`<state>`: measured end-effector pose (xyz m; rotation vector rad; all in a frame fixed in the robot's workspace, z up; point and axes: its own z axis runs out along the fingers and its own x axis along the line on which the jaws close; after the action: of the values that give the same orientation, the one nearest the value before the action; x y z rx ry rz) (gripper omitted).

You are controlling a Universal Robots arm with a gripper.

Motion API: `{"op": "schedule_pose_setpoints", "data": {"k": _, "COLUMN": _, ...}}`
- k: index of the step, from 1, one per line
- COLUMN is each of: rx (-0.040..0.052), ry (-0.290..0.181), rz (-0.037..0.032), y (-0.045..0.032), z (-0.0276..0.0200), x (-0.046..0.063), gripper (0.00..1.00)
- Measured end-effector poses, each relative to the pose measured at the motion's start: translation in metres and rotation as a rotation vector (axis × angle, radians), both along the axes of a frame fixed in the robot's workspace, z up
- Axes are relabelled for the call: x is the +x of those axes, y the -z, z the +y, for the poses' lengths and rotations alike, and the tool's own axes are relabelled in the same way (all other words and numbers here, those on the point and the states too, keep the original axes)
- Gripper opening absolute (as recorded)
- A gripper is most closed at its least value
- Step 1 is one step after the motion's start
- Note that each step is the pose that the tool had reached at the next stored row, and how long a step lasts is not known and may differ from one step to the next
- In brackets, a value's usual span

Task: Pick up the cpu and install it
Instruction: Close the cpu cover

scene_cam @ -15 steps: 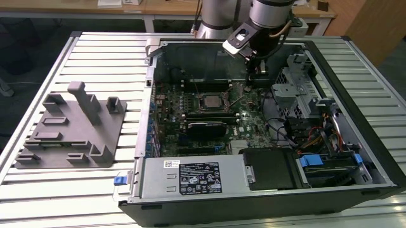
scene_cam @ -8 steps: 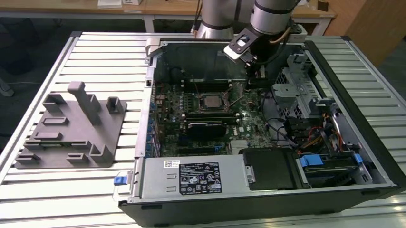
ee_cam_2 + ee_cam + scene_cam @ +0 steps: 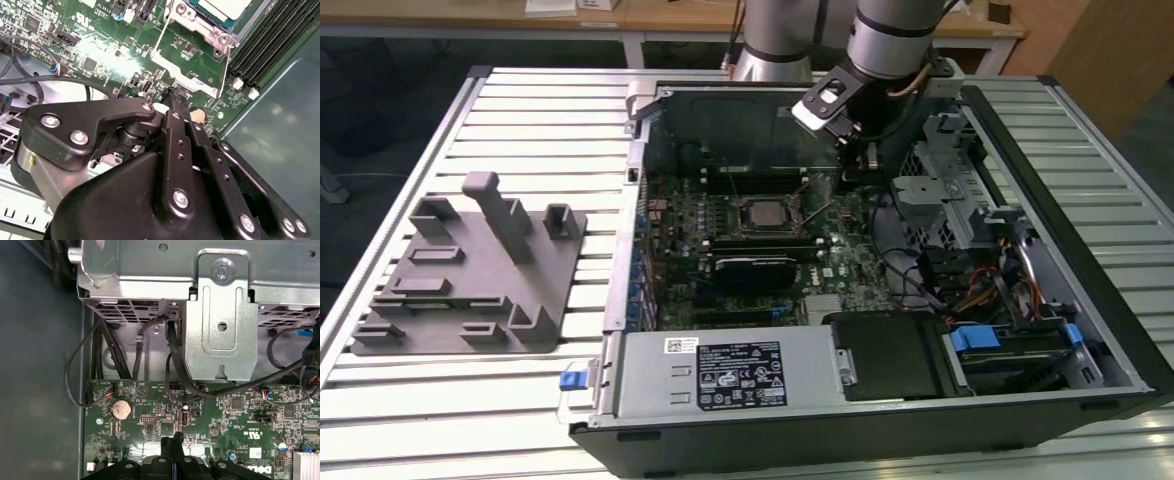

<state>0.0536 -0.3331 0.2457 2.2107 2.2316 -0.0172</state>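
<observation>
My gripper (image 3: 172, 441) hangs with its fingers pressed together on nothing, just above the green motherboard (image 3: 240, 415) inside the open computer case (image 3: 854, 440), while the cpu (image 3: 761, 212) sits in the socket, apart from me.

In the second wrist view the cpu (image 3: 225, 6) is cut by the picture's edge, so just part of its silver top shows, and the black linkages of the hand (image 3: 172, 96) cover much of the motherboard (image 3: 100, 45). In the exterior view the arm (image 3: 894, 40) runs off the upper edge, the hand's fingertips show small and dark below its wrist, and the table (image 3: 454, 420) is cut off at the lower edge.
</observation>
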Motion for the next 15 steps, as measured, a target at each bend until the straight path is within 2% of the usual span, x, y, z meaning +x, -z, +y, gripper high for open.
{"op": "schedule_pose_setpoints", "data": {"k": 6, "rx": 0.0005, "ry": 0.0, "rz": -0.0001, "y": 0.0004, "z": 0.0001, "x": -0.001, "gripper": 0.11}}
{"op": "schedule_pose_setpoints", "data": {"k": 15, "rx": 0.0002, "ry": 0.0, "rz": -0.0001, "y": 0.0004, "z": 0.0, "x": -0.019, "gripper": 0.11}}
